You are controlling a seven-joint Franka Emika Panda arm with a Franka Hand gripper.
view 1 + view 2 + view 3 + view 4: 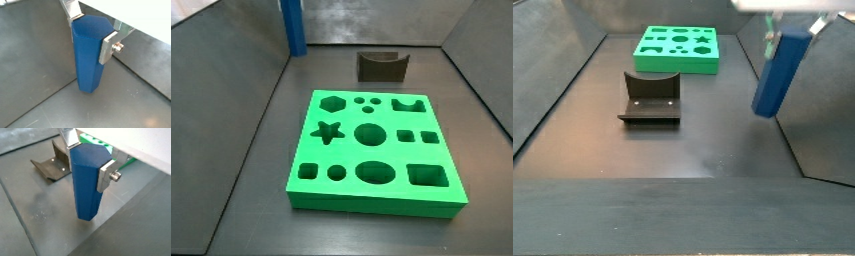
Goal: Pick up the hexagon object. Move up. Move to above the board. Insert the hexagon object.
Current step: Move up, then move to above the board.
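The hexagon object, a tall blue post, stands upright between my gripper's silver fingers, which are shut on its upper end in both wrist views. In a side view the post hangs under the gripper by the right wall, its lower end close to the floor; I cannot tell whether it touches. In a side view the post is at the far left corner, with the gripper out of frame. The green board with shaped holes lies flat, apart from the post, and also shows in a side view.
The dark fixture stands on the floor between the post and the board; it also shows in a side view and a wrist view. Grey walls enclose the dark floor on all sides.
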